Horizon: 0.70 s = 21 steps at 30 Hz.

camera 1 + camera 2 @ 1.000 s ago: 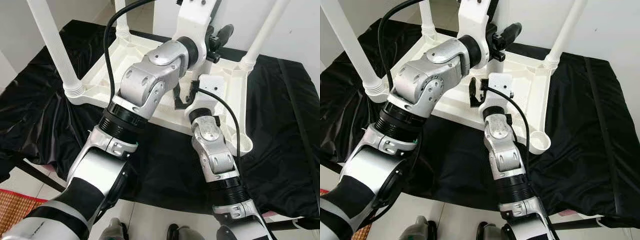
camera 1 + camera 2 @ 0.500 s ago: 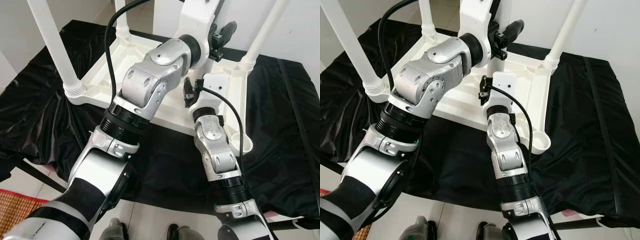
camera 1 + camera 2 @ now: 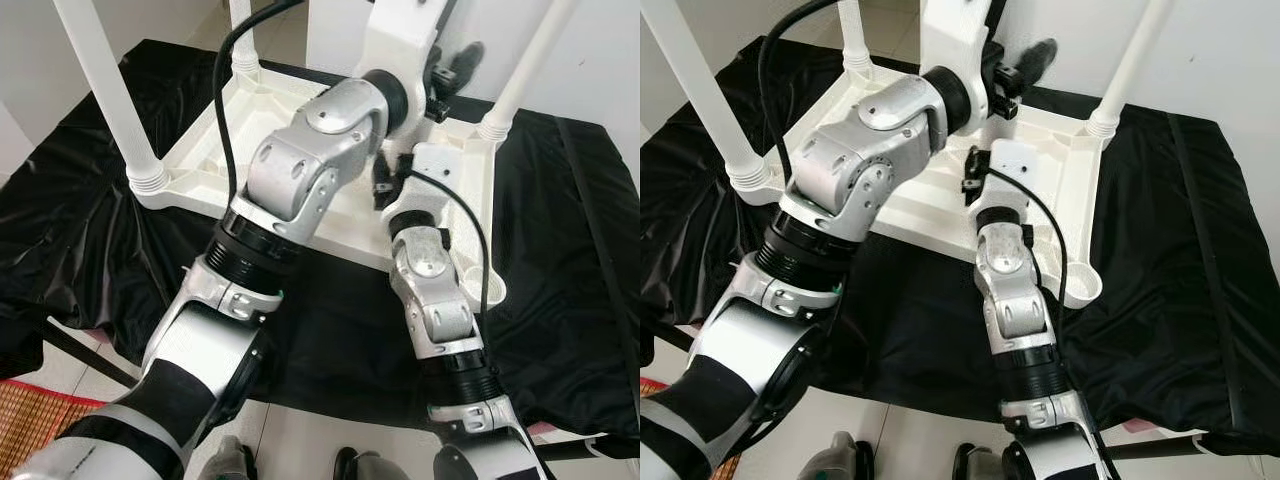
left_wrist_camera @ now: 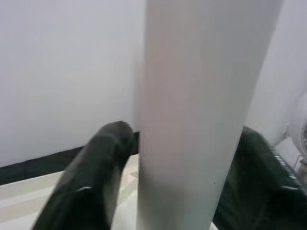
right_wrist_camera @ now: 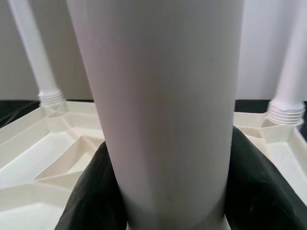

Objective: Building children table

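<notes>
A white plastic children's table (image 3: 200,185) lies upside down on a black cloth. Three white legs stand screwed into its corners: near left (image 3: 105,85), far left (image 3: 240,35) and far right (image 3: 530,65). The near right corner socket (image 3: 1083,285) holds no leg. A loose white leg (image 5: 163,105) stands upright over the table's underside. My left gripper (image 3: 452,70) is open around it high up, its black fingers (image 4: 91,177) flanking the tube. Lower down, my right gripper (image 3: 970,172) is shut on the same leg, whose foot is hidden behind my arms.
The black cloth (image 3: 565,250) covers the low platform and hangs over its front edge. A red woven mat (image 3: 30,420) lies on the tiled floor at the near left. White walls stand close behind the table.
My right gripper has moved right and closed in on the loose leg. The left gripper has shifted slightly right with the leg.
</notes>
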### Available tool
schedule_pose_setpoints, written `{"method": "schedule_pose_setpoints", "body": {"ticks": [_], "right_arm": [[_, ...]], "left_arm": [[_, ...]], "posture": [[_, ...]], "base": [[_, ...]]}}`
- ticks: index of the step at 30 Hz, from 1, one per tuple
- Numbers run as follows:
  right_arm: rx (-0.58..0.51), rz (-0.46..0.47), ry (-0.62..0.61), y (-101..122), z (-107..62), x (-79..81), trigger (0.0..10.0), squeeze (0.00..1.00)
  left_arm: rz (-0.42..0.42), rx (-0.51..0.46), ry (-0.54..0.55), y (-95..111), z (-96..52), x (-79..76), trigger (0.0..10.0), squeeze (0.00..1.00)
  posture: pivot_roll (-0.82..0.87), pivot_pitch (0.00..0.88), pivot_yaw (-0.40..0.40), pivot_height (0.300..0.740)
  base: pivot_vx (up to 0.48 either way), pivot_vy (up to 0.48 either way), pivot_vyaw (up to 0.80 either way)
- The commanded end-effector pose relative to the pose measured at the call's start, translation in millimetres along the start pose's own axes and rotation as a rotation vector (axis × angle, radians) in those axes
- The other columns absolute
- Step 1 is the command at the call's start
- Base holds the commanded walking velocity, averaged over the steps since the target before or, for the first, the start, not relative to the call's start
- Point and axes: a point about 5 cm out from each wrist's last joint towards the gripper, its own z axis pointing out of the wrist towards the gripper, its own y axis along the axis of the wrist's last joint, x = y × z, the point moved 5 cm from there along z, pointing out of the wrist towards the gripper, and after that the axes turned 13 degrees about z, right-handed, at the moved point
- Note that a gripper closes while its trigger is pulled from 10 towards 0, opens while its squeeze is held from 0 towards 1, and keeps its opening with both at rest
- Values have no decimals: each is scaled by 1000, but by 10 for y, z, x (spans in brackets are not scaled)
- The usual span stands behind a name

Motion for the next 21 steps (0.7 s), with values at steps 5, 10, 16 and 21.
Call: {"method": "schedule_pose_setpoints", "body": {"ticks": [5,10,16,21], "right_arm": [[-8,-4,-63,23,34,-121,10000,0],[-14,-4,-122,36,41,-268,10000,0],[-26,-34,-193,56,14,-521,10000,0],[-24,-30,-185,51,-15,-570,10000,0]], "left_arm": [[-14,-25,-47,43,-10,-59,10000,1000],[-9,-42,-63,68,-37,-61,10000,0],[-94,-91,-72,92,-138,8,10000,0],[-138,-91,-81,52,-191,11,10000,0]], "posture": [[82,150,-46,740],[83,154,-40,740],[76,157,-36,740],[71,157,-36,740]], "base": [[0,0,0],[0,0,0],[0,0,0],[0,0,0]]}}
